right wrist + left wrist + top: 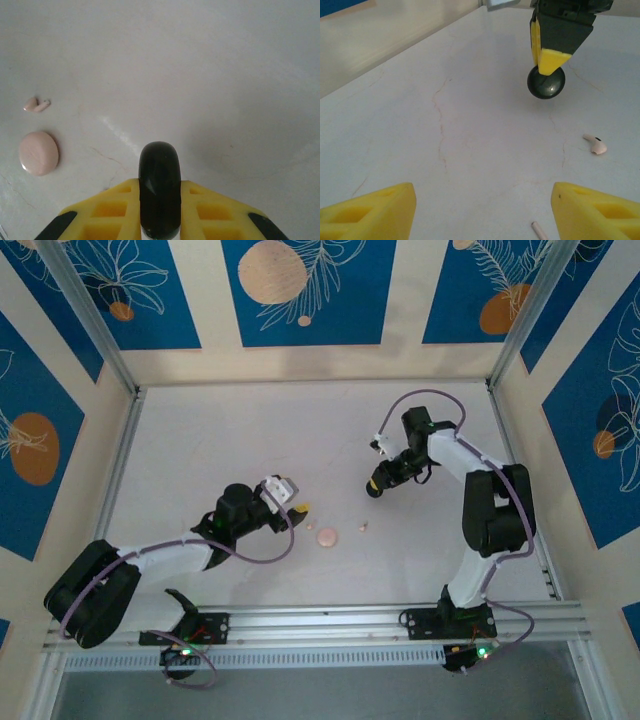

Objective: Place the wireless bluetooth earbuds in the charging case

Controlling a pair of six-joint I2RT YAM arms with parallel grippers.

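From the top camera I see my right gripper (377, 486) right of centre on the white table (220, 440). Its wrist view shows the yellow fingers (210, 210) clamped on a black case (159, 165), which stands on edge between them at the bottom middle of the frame. In the left wrist view that same case hangs at the upper right under the right gripper's tip, and I cannot tell whether it touches the table. My left gripper (298, 506) sits left of centre, pointed toward the right one. Its jaws stand well apart with nothing in them, and its two yellow fingers (370, 215) fill the bottom corners of its own view. A pink bud (595, 145) lies loose on the table at the right of that view, between the two grippers and touching neither. From above it is a small speck just right of the pink case (327, 537), which lies flat and closed a little below centre. The right wrist view has the pink case at the left edge and another bud just above it, apart from it. A pale stem (539, 230) pokes in at the bottom edge of the left wrist view, and I cannot tell what it belongs to. Blue wall panels (300, 290) with a leaf print ring the table, a metal rail (330, 620) runs along the bottom, and a purple cable (250, 555) loops off the left arm.
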